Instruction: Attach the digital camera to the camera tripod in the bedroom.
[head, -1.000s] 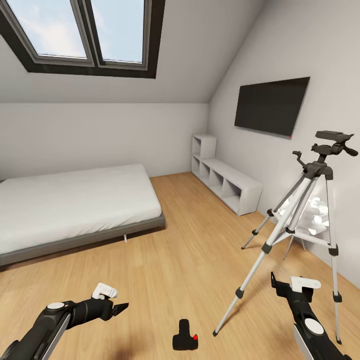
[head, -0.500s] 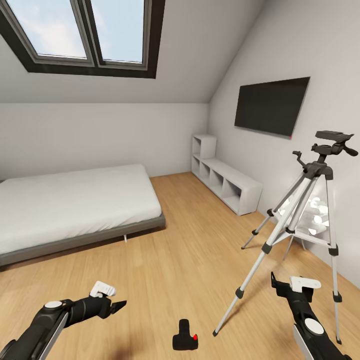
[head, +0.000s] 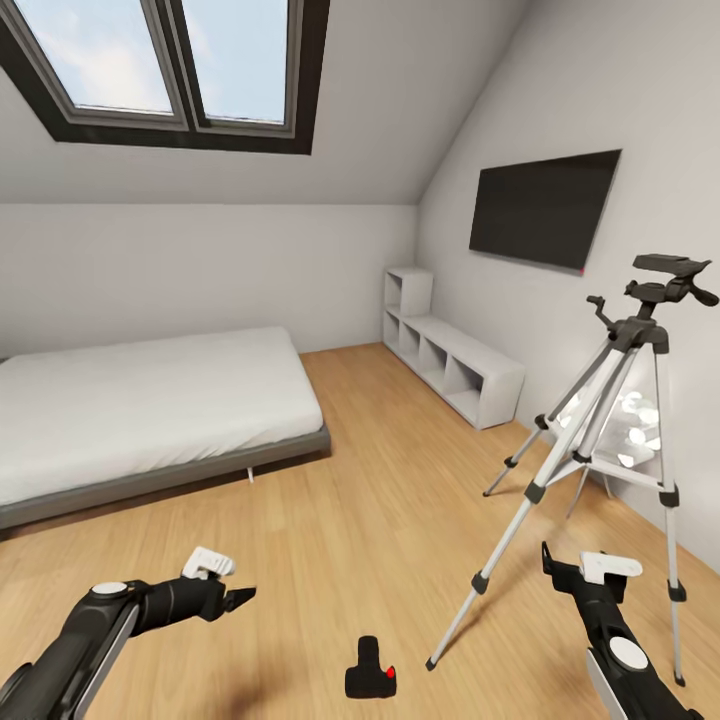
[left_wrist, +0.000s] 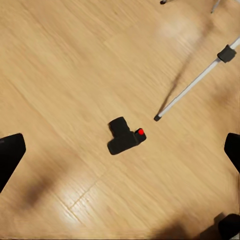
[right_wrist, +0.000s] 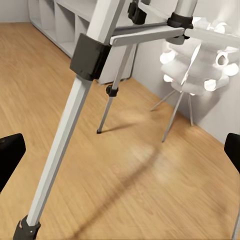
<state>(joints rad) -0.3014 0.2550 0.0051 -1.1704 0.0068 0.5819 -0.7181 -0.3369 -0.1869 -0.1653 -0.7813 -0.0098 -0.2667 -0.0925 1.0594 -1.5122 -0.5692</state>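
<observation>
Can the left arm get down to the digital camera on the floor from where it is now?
Probably yes. The digital camera lies on bare wood floor, apart from the nearest camera tripod foot. The left gripper hangs open above, nothing between.

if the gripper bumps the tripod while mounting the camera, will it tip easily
Probably somewhat. The camera tripod is tall, on thin silver legs, with the black pan head high up, so likely top-heavy. Its wide leg spread should resist light nudges, though the small feet may slide on the smooth wood floor.
</observation>
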